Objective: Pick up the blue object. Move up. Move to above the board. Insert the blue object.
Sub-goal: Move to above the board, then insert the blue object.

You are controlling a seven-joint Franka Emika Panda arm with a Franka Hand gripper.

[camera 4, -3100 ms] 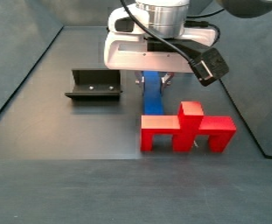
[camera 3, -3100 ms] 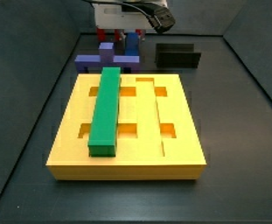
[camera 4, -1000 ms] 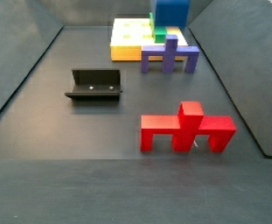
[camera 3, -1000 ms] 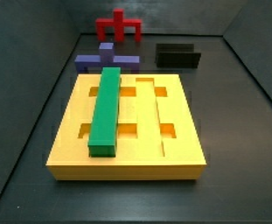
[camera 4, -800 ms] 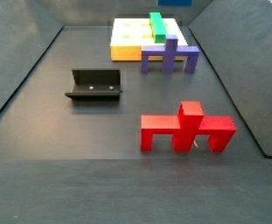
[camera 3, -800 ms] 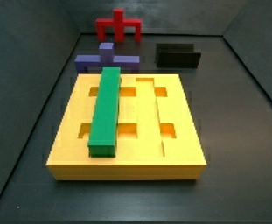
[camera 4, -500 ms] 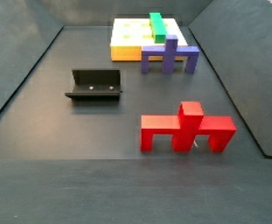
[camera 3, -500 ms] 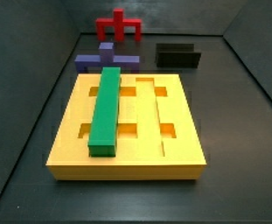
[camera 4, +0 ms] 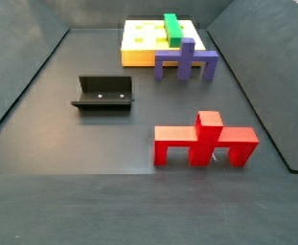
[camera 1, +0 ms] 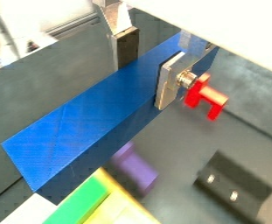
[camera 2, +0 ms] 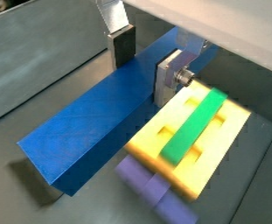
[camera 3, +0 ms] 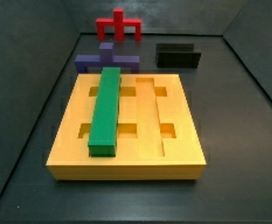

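Observation:
My gripper (camera 1: 148,66) is shut on the blue object (camera 1: 91,131), a long deep-blue bar held across its width between the silver fingers; both also show in the second wrist view, the gripper (camera 2: 146,63) and the bar (camera 2: 97,127). The gripper and bar are out of both side views. The yellow board (camera 3: 126,171) lies on the floor with a green bar (camera 3: 107,109) in one groove. It lies below the held bar in a wrist view (camera 2: 153,137) and at the far end in a side view (camera 4: 141,43).
A purple-blue cross piece (camera 3: 105,61) lies just beyond the board. A red piece (camera 4: 205,142) and the dark fixture (camera 4: 103,93) stand on the dark floor. Grey walls bound the floor.
The gripper lifted the blue bar from the floor beside the red piece. It carried the bar up out of both side views, toward the board.

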